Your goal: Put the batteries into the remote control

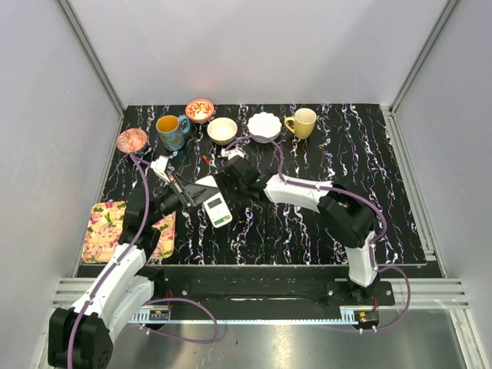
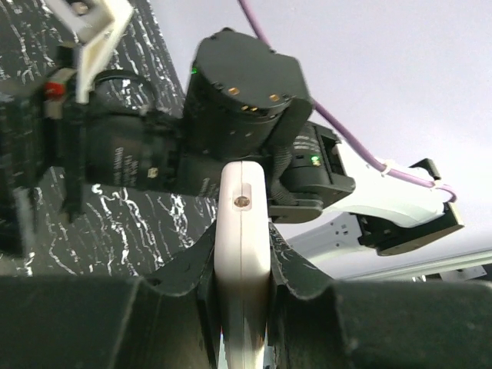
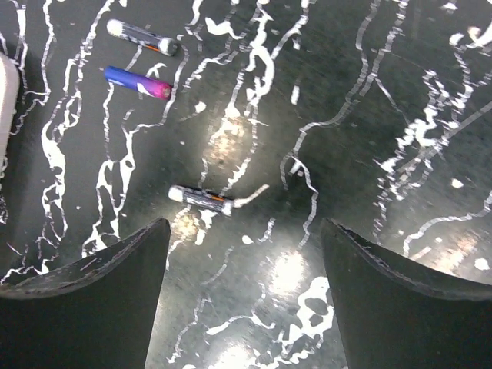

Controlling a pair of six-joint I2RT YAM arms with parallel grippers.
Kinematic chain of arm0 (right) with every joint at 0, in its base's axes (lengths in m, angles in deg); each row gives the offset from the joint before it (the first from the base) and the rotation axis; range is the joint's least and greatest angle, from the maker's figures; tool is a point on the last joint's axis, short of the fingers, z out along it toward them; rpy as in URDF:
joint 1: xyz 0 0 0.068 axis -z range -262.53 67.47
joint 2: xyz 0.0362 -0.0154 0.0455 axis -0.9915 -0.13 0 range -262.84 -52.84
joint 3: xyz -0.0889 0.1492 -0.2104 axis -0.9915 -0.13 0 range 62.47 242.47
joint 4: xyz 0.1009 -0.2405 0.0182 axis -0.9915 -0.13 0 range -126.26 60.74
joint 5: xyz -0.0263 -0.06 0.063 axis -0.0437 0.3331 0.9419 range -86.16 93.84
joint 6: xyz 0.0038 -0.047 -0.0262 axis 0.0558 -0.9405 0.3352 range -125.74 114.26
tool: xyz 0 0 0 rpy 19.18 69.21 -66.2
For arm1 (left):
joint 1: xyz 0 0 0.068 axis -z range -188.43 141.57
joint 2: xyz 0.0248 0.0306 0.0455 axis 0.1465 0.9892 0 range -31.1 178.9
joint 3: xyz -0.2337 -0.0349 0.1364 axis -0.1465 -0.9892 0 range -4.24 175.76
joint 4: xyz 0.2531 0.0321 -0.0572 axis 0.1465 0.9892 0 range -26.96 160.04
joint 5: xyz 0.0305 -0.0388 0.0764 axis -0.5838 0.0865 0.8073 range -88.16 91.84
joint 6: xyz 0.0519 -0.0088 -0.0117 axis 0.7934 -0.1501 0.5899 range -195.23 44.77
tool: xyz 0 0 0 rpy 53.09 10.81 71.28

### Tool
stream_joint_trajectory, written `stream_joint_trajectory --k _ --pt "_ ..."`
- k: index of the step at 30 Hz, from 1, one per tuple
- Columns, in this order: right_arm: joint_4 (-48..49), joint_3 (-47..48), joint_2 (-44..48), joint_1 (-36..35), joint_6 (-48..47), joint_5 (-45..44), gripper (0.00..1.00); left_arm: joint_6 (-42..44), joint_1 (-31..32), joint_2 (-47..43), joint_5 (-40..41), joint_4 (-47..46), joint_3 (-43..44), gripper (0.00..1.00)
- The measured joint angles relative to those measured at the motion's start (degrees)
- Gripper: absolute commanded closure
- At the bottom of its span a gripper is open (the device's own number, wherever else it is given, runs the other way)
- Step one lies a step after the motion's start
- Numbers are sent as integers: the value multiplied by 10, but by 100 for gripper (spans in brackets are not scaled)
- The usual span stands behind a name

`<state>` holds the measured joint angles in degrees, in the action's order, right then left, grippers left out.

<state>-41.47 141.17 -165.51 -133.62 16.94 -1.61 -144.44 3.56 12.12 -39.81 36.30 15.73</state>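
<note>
My left gripper (image 2: 242, 257) is shut on the white remote control (image 2: 242, 231). The left wrist view shows it edge-on between the fingers, with a seam and a small round end window. In the top view the remote (image 1: 217, 209) sits at the left gripper's (image 1: 196, 203) tips. My right gripper (image 3: 242, 238) is open and empty, low over the black table. A slim dark battery with an orange band (image 3: 200, 199) lies just beyond its left finger. A blue and magenta battery (image 3: 140, 82) and another dark battery (image 3: 142, 37) lie farther away. In the top view the right gripper (image 1: 233, 174) is just behind the remote.
The remote's other white end shows past the left gripper's finger. Along the back stand a blue mug (image 1: 171, 131), patterned bowls (image 1: 200, 109) (image 1: 131, 140), a cream bowl (image 1: 222, 130), a white scalloped bowl (image 1: 264, 125) and a yellow mug (image 1: 303, 122). A floral cloth (image 1: 108, 231) lies front left.
</note>
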Motion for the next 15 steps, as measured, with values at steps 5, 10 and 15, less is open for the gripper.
stream_joint_trajectory --k 5,10,15 --pt "-10 47 -43 -23 1 -10 16 -32 0 0 -9 -36 2 100" --pt "-20 74 -85 -40 15 -16 18 -47 0 0 -15 -57 6 100" --pt "-29 95 -103 -45 22 -29 22 -49 0 0 -19 -64 6 100"
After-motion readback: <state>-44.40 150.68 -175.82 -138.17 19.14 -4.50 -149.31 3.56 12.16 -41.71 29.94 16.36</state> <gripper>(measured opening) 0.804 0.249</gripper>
